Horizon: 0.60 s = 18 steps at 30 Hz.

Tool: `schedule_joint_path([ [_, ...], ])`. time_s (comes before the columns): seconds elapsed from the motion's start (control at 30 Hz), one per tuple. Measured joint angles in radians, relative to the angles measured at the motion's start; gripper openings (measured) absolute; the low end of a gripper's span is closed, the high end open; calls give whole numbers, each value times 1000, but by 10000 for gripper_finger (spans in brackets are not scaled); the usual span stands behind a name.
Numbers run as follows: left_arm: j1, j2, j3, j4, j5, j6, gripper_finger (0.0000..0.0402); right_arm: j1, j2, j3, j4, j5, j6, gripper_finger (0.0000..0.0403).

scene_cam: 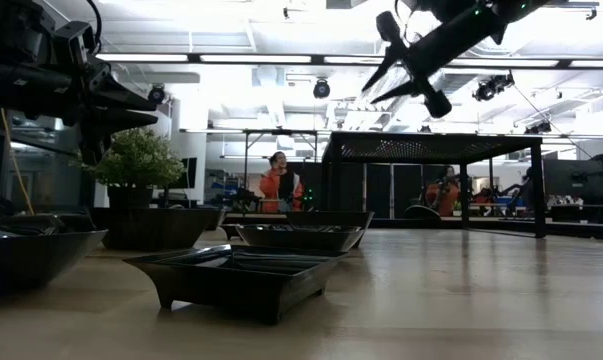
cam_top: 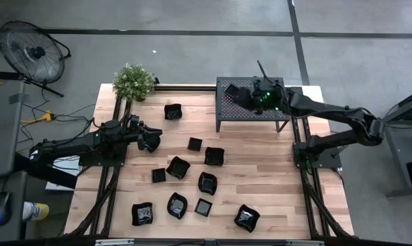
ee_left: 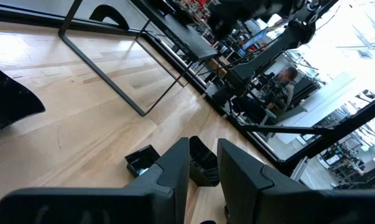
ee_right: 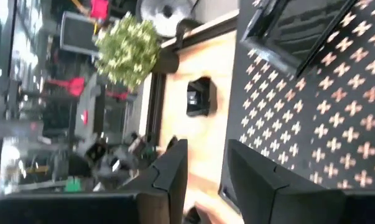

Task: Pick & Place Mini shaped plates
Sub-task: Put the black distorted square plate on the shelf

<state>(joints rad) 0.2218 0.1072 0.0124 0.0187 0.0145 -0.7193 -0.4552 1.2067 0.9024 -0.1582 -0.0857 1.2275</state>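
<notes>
One mini shaped plate (cam_top: pixel 229 92) sits on the perforated rack (cam_top: pixel 274 111); the other plates (cam_top: pixel 215 156) — about a dozen — lie scattered on the table (cam_top: pixel 274 178), so most of the job is left. Right tool (cam_top: pixel 250 97) hovers over the rack beside that plate, fingers apart, gripping nothing. Left tool (cam_top: pixel 149 142) hangs above the table's left side — narrow gap between its fingers, empty.
</notes>
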Motion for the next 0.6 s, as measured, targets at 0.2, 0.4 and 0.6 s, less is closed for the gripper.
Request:
schedule_joint_path([
  [0.2, 0, 0, 0, 0, 0, 0, 81, 75, -90, 0, -111, -4, -80, 108],
  [0.4, 0, 0, 0, 0, 0, 0, 81, 202, -191, 0, -275, 31, -157, 108],
  [0.6, 0, 0, 0, 0, 0, 0, 81, 350, -268, 0, -433, 73, -209, 108],
])
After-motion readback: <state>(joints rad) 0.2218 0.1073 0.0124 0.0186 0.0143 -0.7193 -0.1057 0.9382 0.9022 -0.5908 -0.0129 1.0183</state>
